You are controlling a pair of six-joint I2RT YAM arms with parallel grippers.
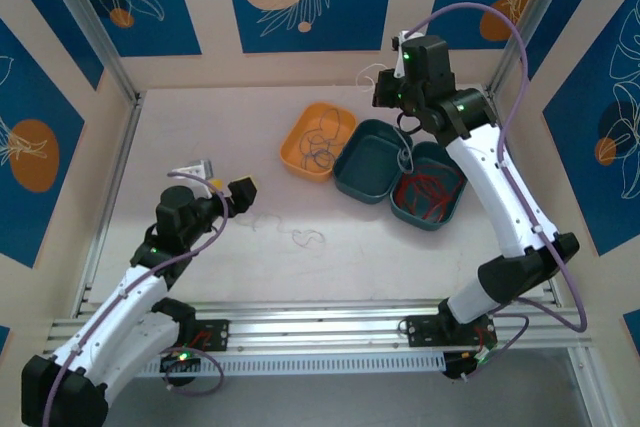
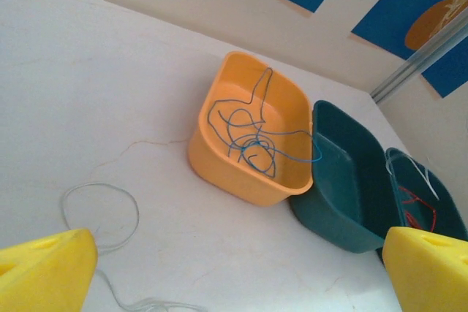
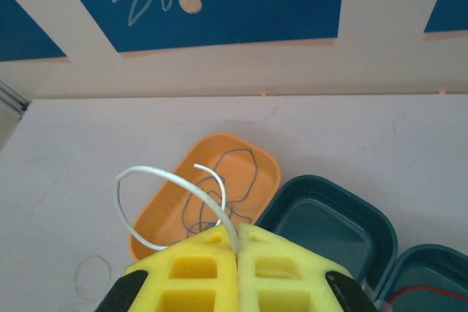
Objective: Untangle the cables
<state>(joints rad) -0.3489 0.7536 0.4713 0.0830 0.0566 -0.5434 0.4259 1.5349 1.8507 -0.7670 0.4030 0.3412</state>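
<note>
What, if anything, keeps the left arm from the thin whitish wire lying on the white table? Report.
Likely nothing, so probably yes: the left gripper has its jaws open and empty, and the thin whitish wire lies loose on the white table just ahead of them, nothing lying between.

Behind the left pincer (image 2: 235, 257) and right pincer (image 3: 239, 237), the arms (image 1: 497, 185) are white shells with black joints and small green lights. A purple cable (image 1: 470, 7) runs back from each pincer. The fingers (image 3: 191, 277) are yellow blocks with square recesses.
</note>
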